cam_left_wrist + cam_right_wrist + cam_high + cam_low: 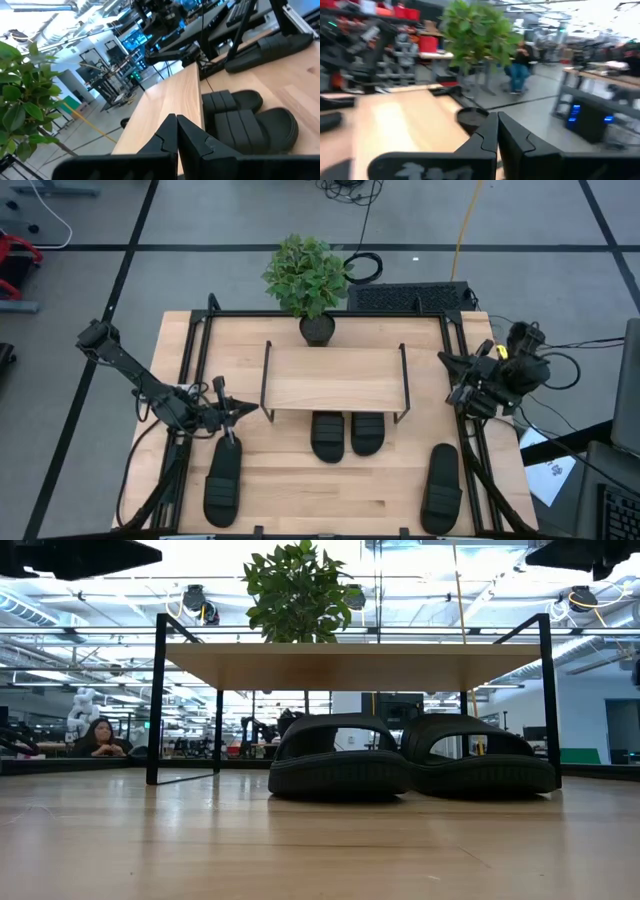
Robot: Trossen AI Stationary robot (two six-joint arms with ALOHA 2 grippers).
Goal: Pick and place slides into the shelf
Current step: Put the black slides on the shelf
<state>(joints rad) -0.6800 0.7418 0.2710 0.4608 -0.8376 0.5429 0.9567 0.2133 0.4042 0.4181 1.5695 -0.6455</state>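
The shelf point(335, 378) stands mid-table on its thin black legs, light plank on top. Two black slides point(327, 435) point(367, 432) rest on their soles side by side under it, toes sticking out toward the near edge; the low view shows them too point(340, 755) point(480, 755). A third slide point(222, 482) lies flat near the left near corner and a fourth slide point(441, 486) near the right near corner. My left gripper point(247, 410) is shut and raised just left of the shelf, above the third slide's far end. My right gripper point(447, 362) is shut and raised right of the shelf.
A potted plant point(308, 275) stands behind the shelf at the far edge. Black rails point(190, 380) run along the table's left and right sides. A keyboard point(410, 297) lies beyond the right edge. A person point(100, 737) sits in the room behind.
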